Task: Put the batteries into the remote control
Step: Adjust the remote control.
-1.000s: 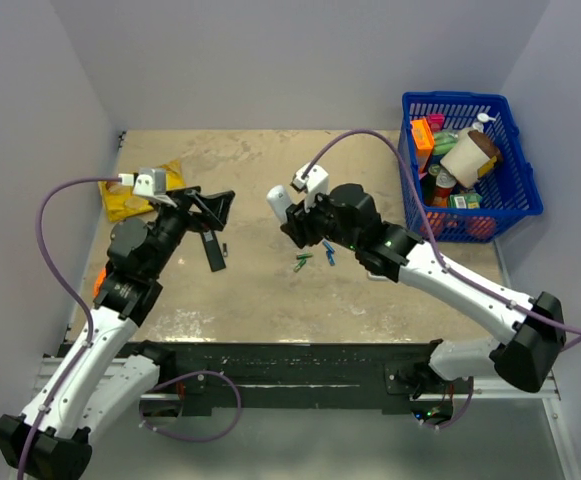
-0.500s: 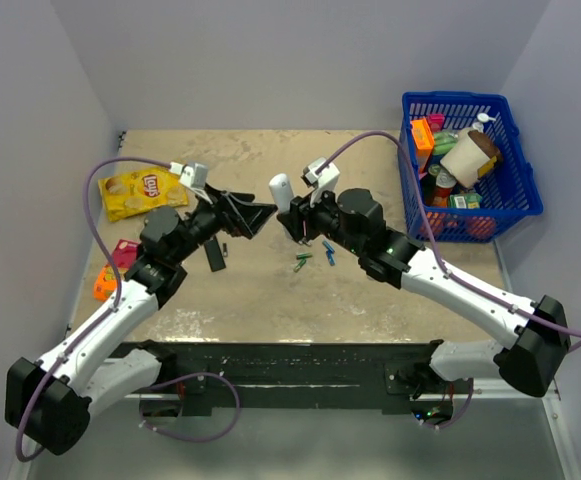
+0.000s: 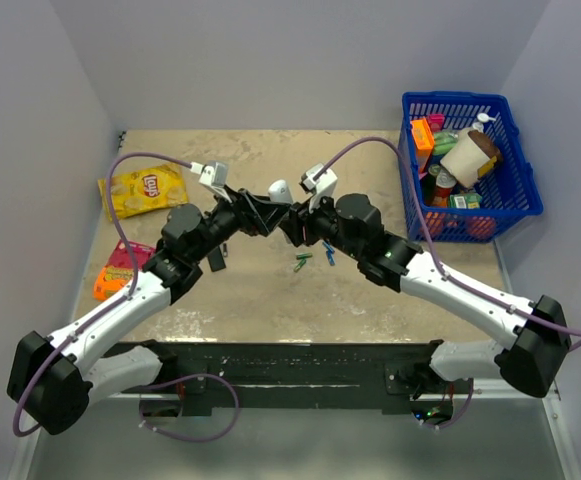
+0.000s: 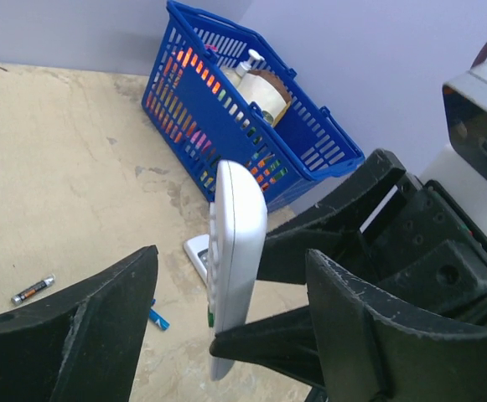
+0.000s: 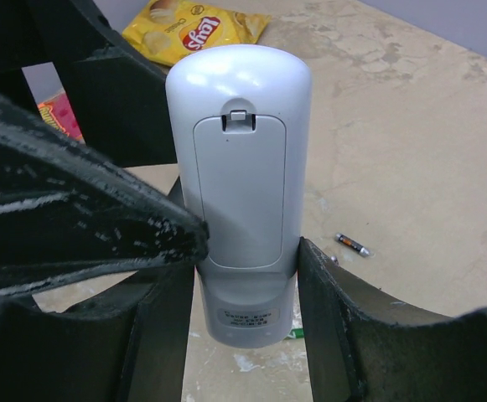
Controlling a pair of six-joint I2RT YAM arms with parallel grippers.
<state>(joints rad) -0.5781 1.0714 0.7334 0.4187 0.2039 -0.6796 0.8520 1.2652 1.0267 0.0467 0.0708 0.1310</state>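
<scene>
Two robot arms meet over a sandy-brown counter (image 3: 270,300), one slim, bar-shaped white remote control (image 5: 239,193) between them. The right gripper (image 3: 292,218) pinches the white remote control by its lower end, one black finger (image 5: 335,318) pressed to each long side. It holds the remote upright above the counter with its rounded top uppermost. In the right wrist view the back cover sits closed on the remote, latch tab at the top.

The left gripper (image 3: 265,214) reaches in from the opposite side. Its jaws are spread, with a finger (image 4: 75,335) on each side of the remote. In the left wrist view a gap shows on both sides.

Two tiny green cylindrical batteries (image 3: 302,266) lie loose on the counter, just beside the right arm's wrist and below the raised remote. Two small blue cells lie near them, partly hidden by the arm. One dark brownish cell (image 4: 32,290) lies apart on the bare surface.

One black remote (image 3: 215,258) lies under the left arm, mostly covered. One yellow crisp bag (image 3: 148,190) sits at the far left, with one pink-and-orange packet (image 3: 115,272) nearer the left edge. One blue plastic basket (image 3: 455,98), packed with assorted goods, stands in the far right corner.
</scene>
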